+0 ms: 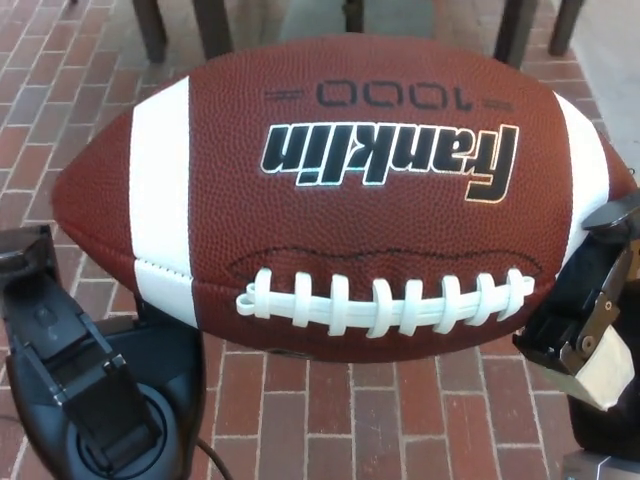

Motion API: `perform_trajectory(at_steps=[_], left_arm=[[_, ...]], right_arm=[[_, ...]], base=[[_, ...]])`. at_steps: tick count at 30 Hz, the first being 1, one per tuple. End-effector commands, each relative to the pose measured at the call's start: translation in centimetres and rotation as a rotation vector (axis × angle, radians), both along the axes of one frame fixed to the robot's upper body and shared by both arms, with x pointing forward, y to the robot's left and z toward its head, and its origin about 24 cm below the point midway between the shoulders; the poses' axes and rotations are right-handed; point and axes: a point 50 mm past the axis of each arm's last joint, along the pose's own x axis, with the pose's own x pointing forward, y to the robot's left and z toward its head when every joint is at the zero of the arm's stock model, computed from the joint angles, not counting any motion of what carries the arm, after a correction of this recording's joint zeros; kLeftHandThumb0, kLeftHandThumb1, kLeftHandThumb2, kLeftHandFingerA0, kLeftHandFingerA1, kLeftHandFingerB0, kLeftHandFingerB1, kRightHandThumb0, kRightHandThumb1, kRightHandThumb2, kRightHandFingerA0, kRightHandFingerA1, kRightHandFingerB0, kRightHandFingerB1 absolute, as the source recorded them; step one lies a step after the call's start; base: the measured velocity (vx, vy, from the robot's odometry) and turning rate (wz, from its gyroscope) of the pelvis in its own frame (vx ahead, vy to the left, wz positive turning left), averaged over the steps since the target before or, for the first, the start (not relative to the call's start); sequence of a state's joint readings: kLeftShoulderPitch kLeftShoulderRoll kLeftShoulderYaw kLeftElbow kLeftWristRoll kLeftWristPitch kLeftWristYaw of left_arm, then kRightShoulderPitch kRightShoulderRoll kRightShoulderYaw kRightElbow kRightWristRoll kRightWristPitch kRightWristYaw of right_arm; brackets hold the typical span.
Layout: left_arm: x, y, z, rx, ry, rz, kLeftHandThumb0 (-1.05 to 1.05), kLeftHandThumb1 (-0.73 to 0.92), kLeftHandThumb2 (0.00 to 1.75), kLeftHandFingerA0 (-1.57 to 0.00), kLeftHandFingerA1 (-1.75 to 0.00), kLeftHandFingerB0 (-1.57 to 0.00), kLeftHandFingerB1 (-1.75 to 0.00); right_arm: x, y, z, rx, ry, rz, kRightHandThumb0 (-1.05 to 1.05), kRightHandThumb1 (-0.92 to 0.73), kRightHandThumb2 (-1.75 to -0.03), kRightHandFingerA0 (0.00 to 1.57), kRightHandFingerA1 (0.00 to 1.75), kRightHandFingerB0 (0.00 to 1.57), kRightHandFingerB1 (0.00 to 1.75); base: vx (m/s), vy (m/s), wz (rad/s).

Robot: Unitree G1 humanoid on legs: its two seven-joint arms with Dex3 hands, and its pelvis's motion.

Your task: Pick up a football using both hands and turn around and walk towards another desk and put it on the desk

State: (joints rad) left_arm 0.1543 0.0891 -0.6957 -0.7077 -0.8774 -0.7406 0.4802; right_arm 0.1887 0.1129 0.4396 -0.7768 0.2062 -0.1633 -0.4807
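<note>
The football [340, 200] fills most of the view, held up off the ground and lying lengthwise from nine o'clock to three o'clock, brown pebbled leather with a white band near each end. Its white laces [385, 300] run along the lower face toward six o'clock, and the printed "Franklin" and "1000" read upside down across the upper face. At the seven o'clock corner the left hand [85, 375] sits under and against that end of the ball, a black housing with a round joint showing; how its fingers lie around the ball I cannot tell, since the ball covers them. At four o'clock the right hand [585, 310] presses against the other end, its black links touching the leather around the white band, so the ball is clamped between the two hands. Below and behind everything is a red brick floor [380, 410]. Along the top edge, near twelve o'clock, a few dark upright legs [215, 25] of some furniture stand on the bricks, well beyond the ball.
</note>
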Motion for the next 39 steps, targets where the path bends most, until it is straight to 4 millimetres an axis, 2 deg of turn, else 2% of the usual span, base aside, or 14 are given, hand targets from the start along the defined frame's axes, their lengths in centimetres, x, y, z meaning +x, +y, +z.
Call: perform_trajectory(at_steps=[1,15,27,29,39], left_arm=[[-1.14,-4.57,-0.67,0.247,0.035,-0.288,-0.16,0.54,1.34,-0.89,-1.75,-0.75,-1.71],[-0.94,-4.78,-0.93,0.223,0.010,-0.308,-0.16,0.58,1.30,-0.87,-1.75,-0.73,-1.70],[-0.79,-4.95,-1.05,0.240,0.010,-0.314,-0.15,0.60,1.24,-0.88,-1.75,-0.74,-1.70],[-0.82,-4.93,-1.05,0.242,0.014,-0.312,-0.15,0.59,1.26,-0.89,-1.75,-0.74,-1.71],[-0.82,-4.94,-1.11,0.234,0.029,-0.316,-0.16,0.60,1.29,-0.89,-1.75,-0.73,-1.74]], right_arm=[[0.18,2.58,0.21,-0.054,-0.014,0.178,-0.17,-0.49,-1.49,1.08,1.75,1.02,1.58],[0.36,2.51,0.34,-0.042,-0.020,0.185,-0.17,-0.45,-1.52,1.03,1.74,1.02,1.60],[0.36,2.29,0.47,-0.046,-0.028,0.190,-0.15,-0.45,-1.48,1.02,1.74,1.01,1.57],[0.28,2.30,0.51,-0.032,-0.017,0.193,-0.16,-0.45,-1.49,1.06,1.73,1.02,1.56],[0.13,2.14,0.63,-0.025,-0.020,0.177,-0.16,-0.42,-1.52,1.02,1.72,1.03,1.56]], base=[[0.29,0.124,0.56],[0.30,-0.010,0.41],[0.49,-0.089,-0.08],[0.42,0.111,-0.24],[0.51,0.067,-0.03]])
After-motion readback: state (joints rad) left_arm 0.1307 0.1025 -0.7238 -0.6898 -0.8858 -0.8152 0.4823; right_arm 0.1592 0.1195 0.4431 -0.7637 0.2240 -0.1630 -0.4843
